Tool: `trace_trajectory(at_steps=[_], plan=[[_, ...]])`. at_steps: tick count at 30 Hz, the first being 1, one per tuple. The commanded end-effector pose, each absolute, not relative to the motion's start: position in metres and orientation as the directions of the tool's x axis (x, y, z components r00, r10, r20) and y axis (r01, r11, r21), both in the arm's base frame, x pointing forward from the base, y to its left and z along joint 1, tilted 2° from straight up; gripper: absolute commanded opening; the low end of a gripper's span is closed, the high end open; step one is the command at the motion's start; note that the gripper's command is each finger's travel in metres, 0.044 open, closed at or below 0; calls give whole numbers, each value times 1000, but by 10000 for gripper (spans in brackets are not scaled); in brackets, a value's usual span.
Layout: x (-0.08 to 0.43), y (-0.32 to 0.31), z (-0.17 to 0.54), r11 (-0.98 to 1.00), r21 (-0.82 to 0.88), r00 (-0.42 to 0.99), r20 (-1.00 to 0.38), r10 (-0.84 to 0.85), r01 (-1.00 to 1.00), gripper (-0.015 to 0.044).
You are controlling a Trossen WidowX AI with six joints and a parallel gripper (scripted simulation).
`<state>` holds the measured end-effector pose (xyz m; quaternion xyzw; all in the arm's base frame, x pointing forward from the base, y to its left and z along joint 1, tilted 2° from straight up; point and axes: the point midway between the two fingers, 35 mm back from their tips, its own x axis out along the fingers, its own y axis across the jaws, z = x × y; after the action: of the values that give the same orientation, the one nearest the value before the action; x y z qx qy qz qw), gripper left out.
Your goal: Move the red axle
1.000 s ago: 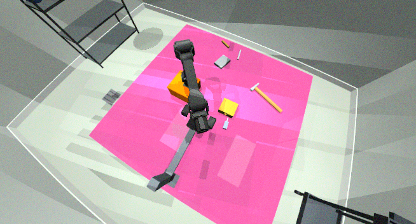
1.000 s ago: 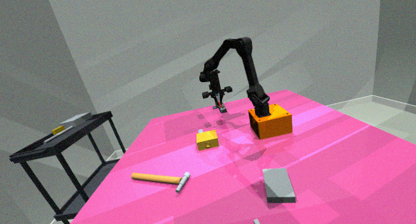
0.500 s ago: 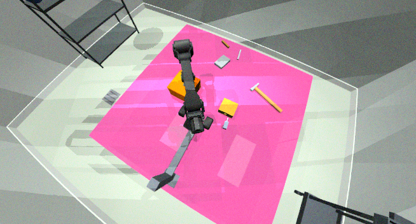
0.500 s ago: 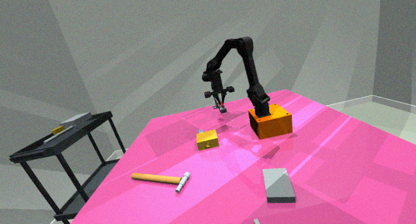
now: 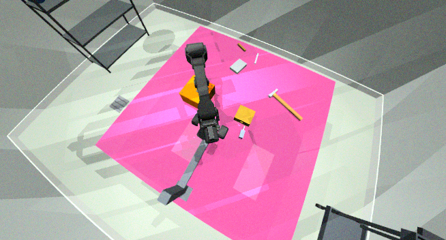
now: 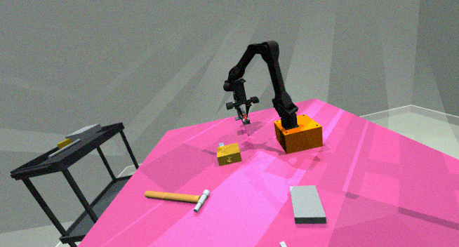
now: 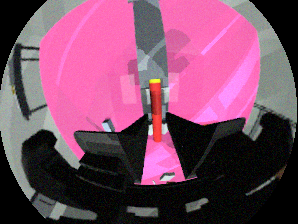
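My gripper [image 5: 210,139] [image 6: 245,117] [image 7: 157,118] spread slightly around smooth red cylindrical axle [image 6: 245,119] [image 7: 156,107], yellow tip [image 7: 155,80] toward 12 o'clock in wrist view, above grey angular bracket [image 5: 193,166] [image 7: 150,32].

The orange base block [image 5: 188,94] [image 6: 304,139] bars one side; open space separates it from the yellow block [image 5: 245,114] [image 6: 229,154].

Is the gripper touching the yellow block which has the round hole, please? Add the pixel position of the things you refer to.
Apart. The exterior view shows the pink surface between the gripper [image 5: 209,142] [image 6: 245,119] [image 7: 158,116] fingertips and the yellow block [image 5: 245,114] [image 6: 228,149].
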<state>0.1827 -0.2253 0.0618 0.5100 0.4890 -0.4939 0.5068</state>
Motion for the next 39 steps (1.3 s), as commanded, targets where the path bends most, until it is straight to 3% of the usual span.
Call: trace_trajectory(at_steps=[1,10,39], plan=[[183,-225,62,-8,34,34,-999,-3,999,210],[183,-226,68,-4,33,33,-999,0,999,440],[181,-225,81,-8,23,23,-1000,11,1000,440]])
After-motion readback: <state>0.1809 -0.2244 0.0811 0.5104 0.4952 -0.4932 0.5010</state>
